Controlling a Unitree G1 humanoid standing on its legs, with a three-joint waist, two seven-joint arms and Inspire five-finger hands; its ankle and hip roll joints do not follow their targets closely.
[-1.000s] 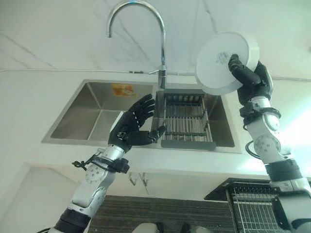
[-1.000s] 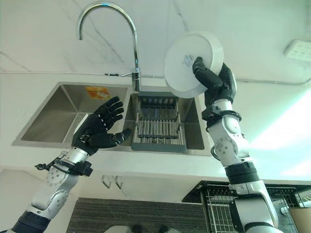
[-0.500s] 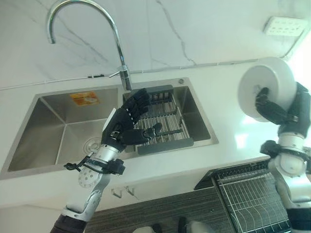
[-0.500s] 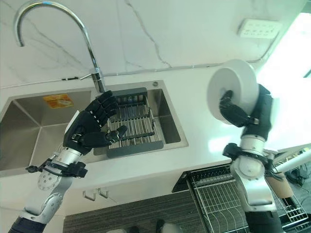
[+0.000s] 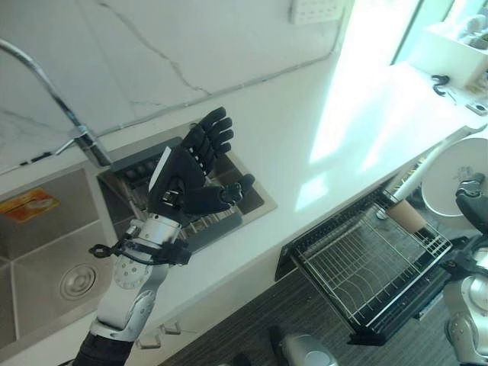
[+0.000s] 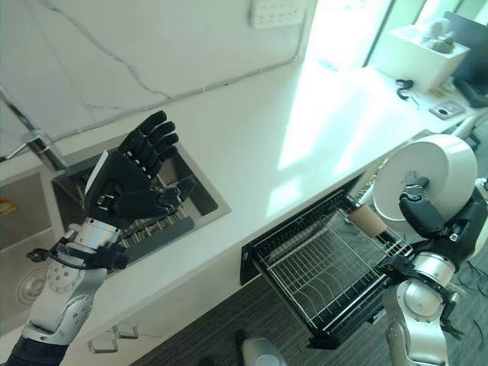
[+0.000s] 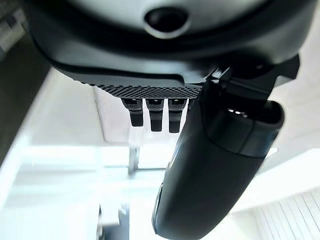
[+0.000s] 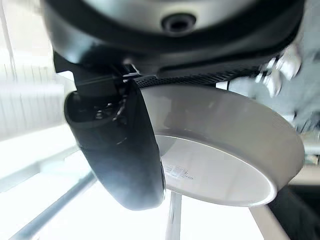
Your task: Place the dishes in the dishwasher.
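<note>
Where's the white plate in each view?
Left eye view: white plate at the right edge, above the dishwasher rack.
Right eye view: right side, held by the right hand.
Left wrist view: not in it.
Right wrist view: centre, beside the thumb.
Shared landmark: the dishwasher rack.

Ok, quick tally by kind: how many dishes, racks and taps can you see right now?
White dishes: 1, the plate pinched in the right hand
Pulled-out dishwasher racks: 1, the wire rack, no white dishes visible in it
Sink drainer racks: 1, the grey rack behind the open left hand
Taps: 1, the faucet
Total: 4
</note>
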